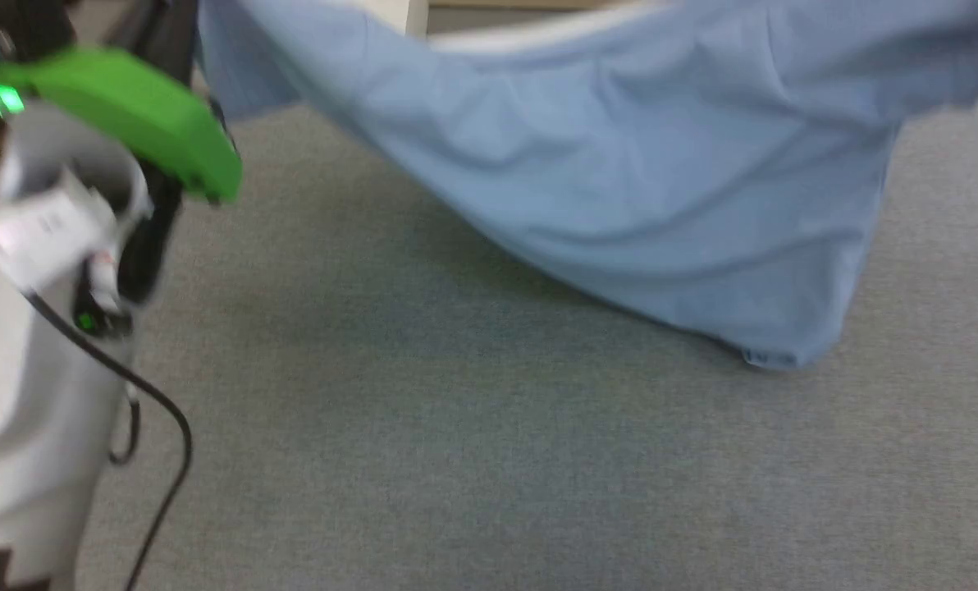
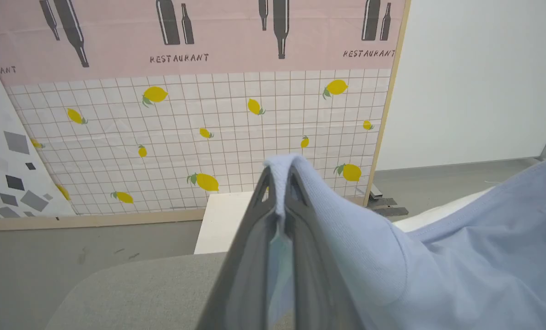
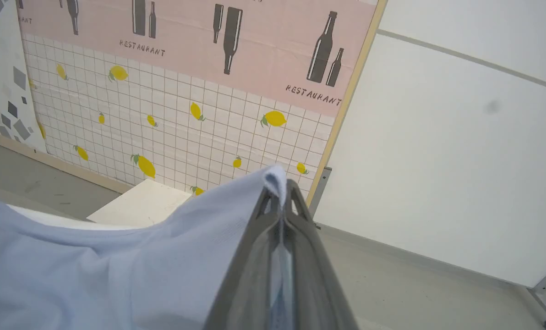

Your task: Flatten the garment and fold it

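Light blue knit, the garment [image 1: 620, 164] hangs stretched between the two grippers, sagging in a broad sling across the top of the head view. The left gripper [image 2: 280, 183] has its dark fingers pressed together on a folded edge of the cloth, which bulges over the tips and falls away to the right in its wrist view. The right gripper [image 3: 282, 192] pinches another edge the same way, jaws closed on the fabric, the cloth trailing off to the left in its view. The left arm [image 1: 21, 394] rises pale at the left of the head view, with a green cover [image 1: 136, 115] on top and a black cable [image 1: 128, 386] looping down beside it. Below the garment lies a grey felt-like surface [image 1: 456, 451], bare and shadowed under the cloth. The lowest hem corner hangs close to it at the right; whether it touches cannot be told. The surface has a rounded corner in the left wrist view, with grey floor [image 2: 71, 247] beyond it. Behind stand a white block [image 2: 218, 220], a panel [image 2: 209, 137] printed with tiles, lemons and bottles, and a white wall [image 2: 474, 82].
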Available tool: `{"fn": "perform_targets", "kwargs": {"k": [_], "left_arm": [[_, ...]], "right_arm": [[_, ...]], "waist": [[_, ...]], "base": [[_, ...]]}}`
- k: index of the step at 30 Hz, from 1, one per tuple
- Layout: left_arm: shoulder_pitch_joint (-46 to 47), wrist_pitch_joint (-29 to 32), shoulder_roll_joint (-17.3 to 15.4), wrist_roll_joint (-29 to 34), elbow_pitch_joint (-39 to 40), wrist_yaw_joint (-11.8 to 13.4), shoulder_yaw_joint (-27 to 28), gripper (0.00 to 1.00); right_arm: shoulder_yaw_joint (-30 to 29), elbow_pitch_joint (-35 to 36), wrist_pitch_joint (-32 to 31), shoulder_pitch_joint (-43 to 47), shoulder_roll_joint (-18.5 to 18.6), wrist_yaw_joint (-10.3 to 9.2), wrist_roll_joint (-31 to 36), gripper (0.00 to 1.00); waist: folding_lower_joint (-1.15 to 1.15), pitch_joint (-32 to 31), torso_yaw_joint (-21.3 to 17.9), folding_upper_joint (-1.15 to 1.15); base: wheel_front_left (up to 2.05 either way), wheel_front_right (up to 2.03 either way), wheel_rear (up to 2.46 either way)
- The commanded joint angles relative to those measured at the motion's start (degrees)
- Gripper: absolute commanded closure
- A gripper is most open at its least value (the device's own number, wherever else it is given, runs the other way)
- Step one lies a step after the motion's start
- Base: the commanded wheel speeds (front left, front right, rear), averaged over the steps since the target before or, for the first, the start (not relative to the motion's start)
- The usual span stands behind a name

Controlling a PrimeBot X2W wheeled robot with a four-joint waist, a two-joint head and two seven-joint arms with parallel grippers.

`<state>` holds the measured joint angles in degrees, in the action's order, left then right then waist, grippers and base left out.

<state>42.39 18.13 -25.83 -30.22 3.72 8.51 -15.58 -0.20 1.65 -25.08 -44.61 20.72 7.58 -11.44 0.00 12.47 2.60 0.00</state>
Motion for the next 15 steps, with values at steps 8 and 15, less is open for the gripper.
{"fn": "perform_targets", "kwargs": {"k": [8, 15], "left_arm": [[15.36, 5.14, -1.0, 0.24, -2.57, -1.67, 0.12, 1.0], [24.05, 10.64, -0.76, -0.23, -1.68, -2.5, -1.2, 1.0]], "right_arm": [[6.13, -4.24, 1.9, -15.29, 1.93, -0.09, 0.13, 1.0], [9.96, -5.2, 0.78, -21.68, 3.16, -0.09, -1.41, 1.0]], "waist": [[0.0, -3.9, -2.78, 0.0], [0.0, -4.79, -3.53, 0.0]], "base": [[0.0, 0.0, 0.0], [0.0, 0.0, 0.0]]}}
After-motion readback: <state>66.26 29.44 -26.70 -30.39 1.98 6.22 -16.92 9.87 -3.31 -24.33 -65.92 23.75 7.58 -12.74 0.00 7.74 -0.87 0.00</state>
